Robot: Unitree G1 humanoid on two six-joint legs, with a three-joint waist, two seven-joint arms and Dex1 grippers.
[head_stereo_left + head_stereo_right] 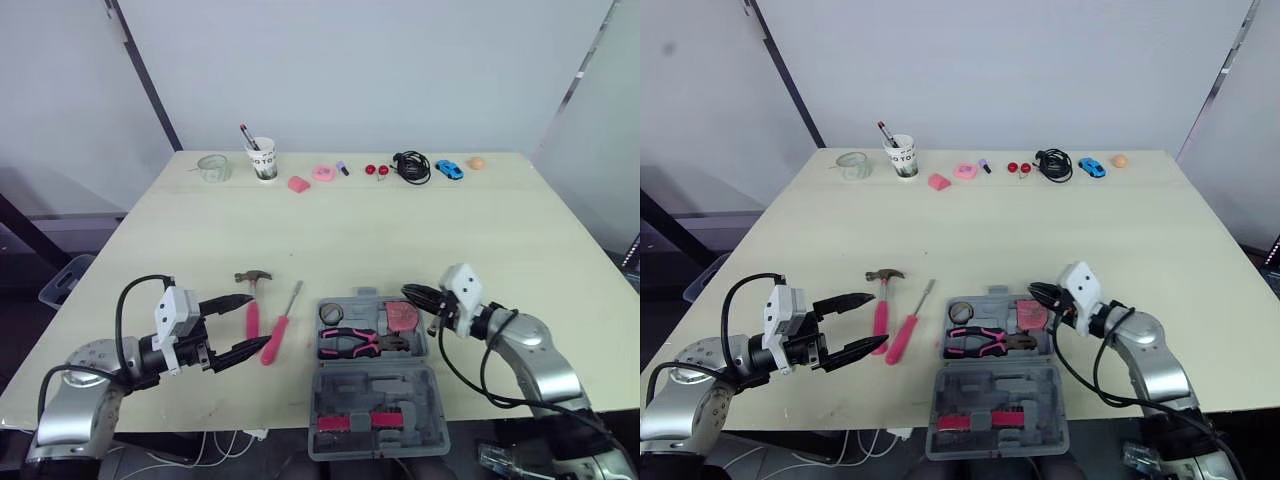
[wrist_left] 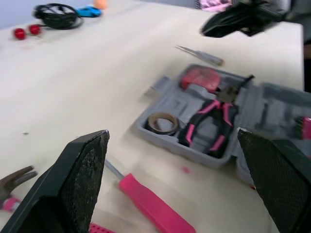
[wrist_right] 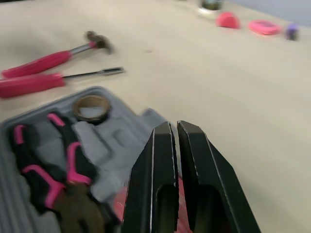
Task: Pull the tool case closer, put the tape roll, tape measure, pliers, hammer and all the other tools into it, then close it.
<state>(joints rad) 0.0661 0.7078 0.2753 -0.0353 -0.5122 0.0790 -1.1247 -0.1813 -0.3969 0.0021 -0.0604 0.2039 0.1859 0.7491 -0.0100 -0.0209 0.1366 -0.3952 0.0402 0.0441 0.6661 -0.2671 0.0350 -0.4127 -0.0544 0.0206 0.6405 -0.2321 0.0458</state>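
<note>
Wide pale desk (image 1: 400, 230), and at its near edge sits the grey case (image 1: 372, 385), lying open, tray half farther from the robot and lid half hanging toward the edge with something pink clipped inside. On the left, the left gripper (image 1: 258, 320) is low over the desk with its jaws spread wide, one tip by the hammer's handle and the other by the end of the screwdriver's handle; whether either touches, I cannot tell. Over on the right, the right gripper (image 1: 410, 293) hangs at the tray's far right corner, jaws pressed together with only a sliver between them and nothing pinched, right above the tape measure. The hammer (image 1: 252, 315) lies on the desk left of the case, head away from the robot, pink handle toward it. Just beside it, between hammer and case, the pink screwdriver (image 1: 280, 325) lies slightly tilted. Inside the tray, the pink pliers (image 1: 355, 341) lie across the middle, the red tape measure (image 1: 402, 316) fills the far right pocket, and the tape roll (image 1: 331, 313) sits in the far left one. Along the back edge: a cup (image 1: 262, 160), a glass (image 1: 213, 168), a black cable (image 1: 411, 166), a blue toy car (image 1: 449, 169).
</note>
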